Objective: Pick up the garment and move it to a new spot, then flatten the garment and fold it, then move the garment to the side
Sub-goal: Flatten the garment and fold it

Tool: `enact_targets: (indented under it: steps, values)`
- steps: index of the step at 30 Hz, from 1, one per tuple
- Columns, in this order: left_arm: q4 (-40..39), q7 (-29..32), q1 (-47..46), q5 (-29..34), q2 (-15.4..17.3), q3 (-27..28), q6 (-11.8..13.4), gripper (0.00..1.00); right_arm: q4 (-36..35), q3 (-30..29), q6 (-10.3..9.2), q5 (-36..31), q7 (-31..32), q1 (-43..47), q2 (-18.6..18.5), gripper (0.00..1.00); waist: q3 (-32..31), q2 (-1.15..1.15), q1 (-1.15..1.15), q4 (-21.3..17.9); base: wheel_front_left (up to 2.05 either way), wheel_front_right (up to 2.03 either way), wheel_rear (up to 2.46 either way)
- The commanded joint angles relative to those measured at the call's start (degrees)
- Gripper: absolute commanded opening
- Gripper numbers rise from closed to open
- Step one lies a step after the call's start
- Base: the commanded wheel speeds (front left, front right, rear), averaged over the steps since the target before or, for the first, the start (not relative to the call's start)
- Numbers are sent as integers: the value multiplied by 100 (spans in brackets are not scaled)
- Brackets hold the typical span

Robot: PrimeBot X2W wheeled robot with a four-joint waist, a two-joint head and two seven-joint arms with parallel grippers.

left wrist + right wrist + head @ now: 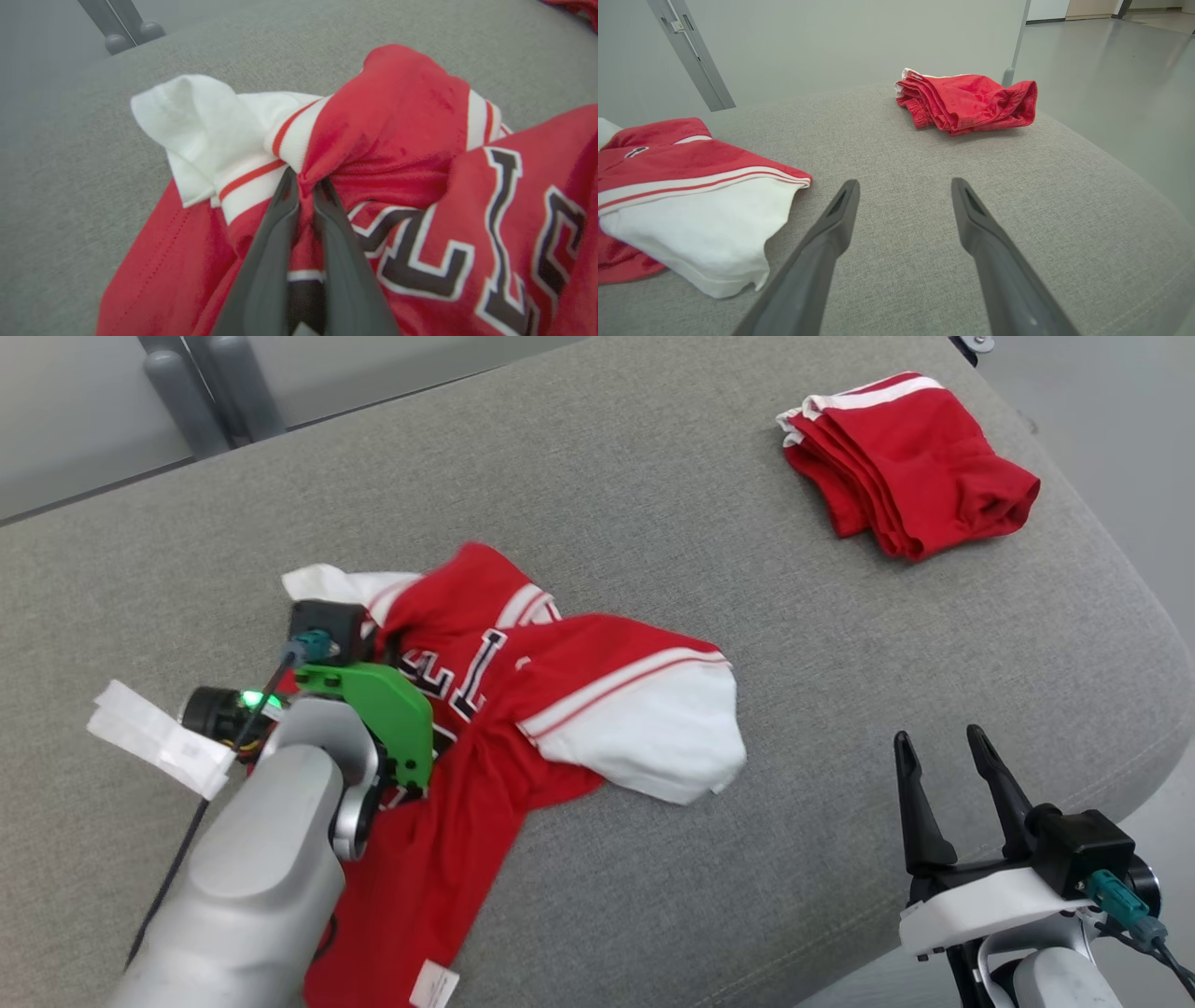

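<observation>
Red-and-white jersey [579, 663] is lying crumpled on the left of the grey cushion [653, 467]; a bunched red fold by its far white sleeve is being clamped by the left gripper [304, 184]. The right gripper [936, 739] is being held wide apart above the near-right cushion, clear of the jersey.

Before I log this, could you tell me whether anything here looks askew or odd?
The jersey lies crumpled, a white sleeve flopped aside, bunched where the left end effector pinches it. The folded red garment looks tidy.
</observation>
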Motion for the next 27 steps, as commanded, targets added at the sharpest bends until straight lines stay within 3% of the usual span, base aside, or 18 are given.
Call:
enact_targets:
  steps: [1, 3, 12, 13, 14, 15, 20, 27]
  values:
    - [104, -244, -193, 51, 46, 61, 91, 0, -32, 23, -4, -56, -15, -53, -6, 100, 27, 0, 0, 50, 0, 0, 0]
    - [254, -671, -369, 111, 62, 151, 182, 0, -27, 49, -4, -95, -15, -93, -4, 100, 30, 0, 0, 76, 0, 0, 0]
    - [1035, -1854, -814, 252, 16, 211, -42, 0, 3, 66, -4, -179, -15, -40, -5, 100, -39, 0, 0, 101, 0, 0, 0]
    - [1095, -1889, -771, 196, -33, 234, -82, 8, 13, 58, -4, -181, -15, -12, -5, 100, -57, 0, 0, 113, 0, 0, 0]
    - [1192, -1917, -698, 178, -76, 243, -155, 84, 39, 64, -4, -175, -15, 17, -4, 100, -86, 0, 0, 125, 0, 0, 0]
    - [1267, -1934, -641, 159, -99, 257, -182, 100, 50, 67, -4, -176, -15, 30, -5, 100, -114, 0, 0, 134, 0, 0, 0]
    - [914, -1984, -297, 91, -177, 506, -202, 100, 39, -40, -4, -149, -15, 99, -5, 100, -274, 0, 0, 269, 0, 0, 0]
    - [-1591, -1977, 1574, 476, -92, 1526, 277, 100, -155, -338, -4, -338, -15, 176, -5, 100, -572, 0, 0, 583, 0, 0, 0]
